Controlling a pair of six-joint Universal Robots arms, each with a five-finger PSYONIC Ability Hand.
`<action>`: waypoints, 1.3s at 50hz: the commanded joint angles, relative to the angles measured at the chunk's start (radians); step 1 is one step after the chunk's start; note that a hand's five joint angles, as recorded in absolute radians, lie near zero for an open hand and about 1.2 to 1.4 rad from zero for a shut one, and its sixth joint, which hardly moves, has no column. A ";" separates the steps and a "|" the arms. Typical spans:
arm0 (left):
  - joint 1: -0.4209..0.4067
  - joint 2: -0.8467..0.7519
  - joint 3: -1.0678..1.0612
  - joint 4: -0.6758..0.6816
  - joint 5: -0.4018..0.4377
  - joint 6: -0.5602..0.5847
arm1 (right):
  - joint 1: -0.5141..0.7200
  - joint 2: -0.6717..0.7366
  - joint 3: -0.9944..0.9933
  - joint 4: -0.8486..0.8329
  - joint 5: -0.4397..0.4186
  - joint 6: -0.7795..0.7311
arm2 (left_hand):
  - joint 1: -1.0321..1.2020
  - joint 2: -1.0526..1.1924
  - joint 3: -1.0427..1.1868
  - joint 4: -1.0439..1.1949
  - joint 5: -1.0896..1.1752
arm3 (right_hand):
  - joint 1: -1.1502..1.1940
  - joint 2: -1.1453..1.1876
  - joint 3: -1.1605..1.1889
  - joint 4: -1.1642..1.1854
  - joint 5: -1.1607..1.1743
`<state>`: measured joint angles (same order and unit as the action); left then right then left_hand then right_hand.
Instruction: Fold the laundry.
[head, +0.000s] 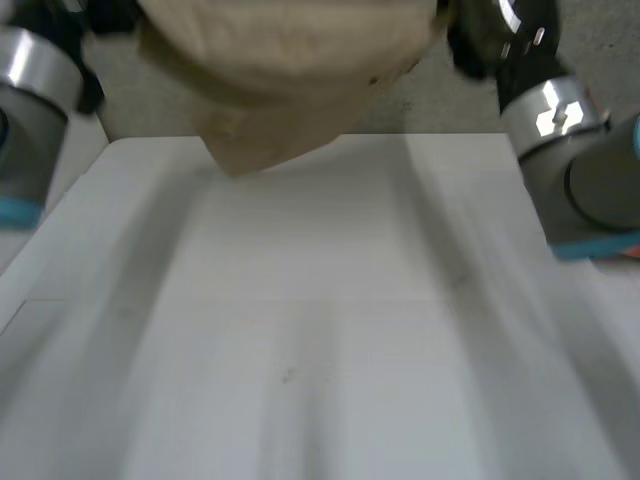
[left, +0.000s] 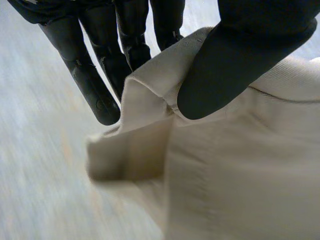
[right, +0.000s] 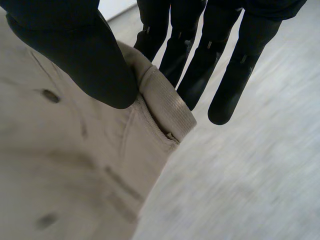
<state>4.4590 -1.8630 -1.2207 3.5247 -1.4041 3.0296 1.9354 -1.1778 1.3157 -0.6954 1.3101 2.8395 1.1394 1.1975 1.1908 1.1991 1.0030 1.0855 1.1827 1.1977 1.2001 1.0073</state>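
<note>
Beige garment (head: 290, 80) above white table (head: 320, 350); left hand (left: 240, 65), right hand (right: 75, 55) each pinch edge

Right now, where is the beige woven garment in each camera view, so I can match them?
Head view: the beige woven garment hangs bunched over the far edge of the white table.
Left wrist view: the left hand pinches a folded edge under its thumb.
Right wrist view: the right hand pinches a rolled edge under its thumb.
Shared landmark: the white table beneath.
</note>
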 joint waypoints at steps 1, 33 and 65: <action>-0.009 -0.037 -0.329 -0.118 0.091 0.102 | 0.003 0.029 0.186 0.374 -0.025 -0.171 | 0.257 0.199 0.205 0.197 0.219 | 0.311 0.214 0.199 0.196 0.214; -0.139 0.234 -0.606 -0.446 -0.113 0.405 | -0.040 -0.023 0.062 1.019 -0.028 -0.236 | -0.586 -0.644 -0.638 -0.646 -0.624 | -0.603 -0.700 -0.715 -0.717 -0.699; -0.110 -0.127 -0.474 -0.329 -0.162 0.249 | 0.037 0.276 0.051 0.752 -0.020 -0.397 | -0.213 -0.271 -0.265 -0.273 -0.251 | -0.088 -0.185 -0.200 -0.203 -0.184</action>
<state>4.3520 -1.9519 -1.7230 3.1835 -1.5496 3.2617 1.9784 -0.9192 1.3678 0.0710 1.2786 2.4450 0.6924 0.6822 0.6813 0.6800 0.5020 0.5953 0.5986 0.5979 0.5901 0.4209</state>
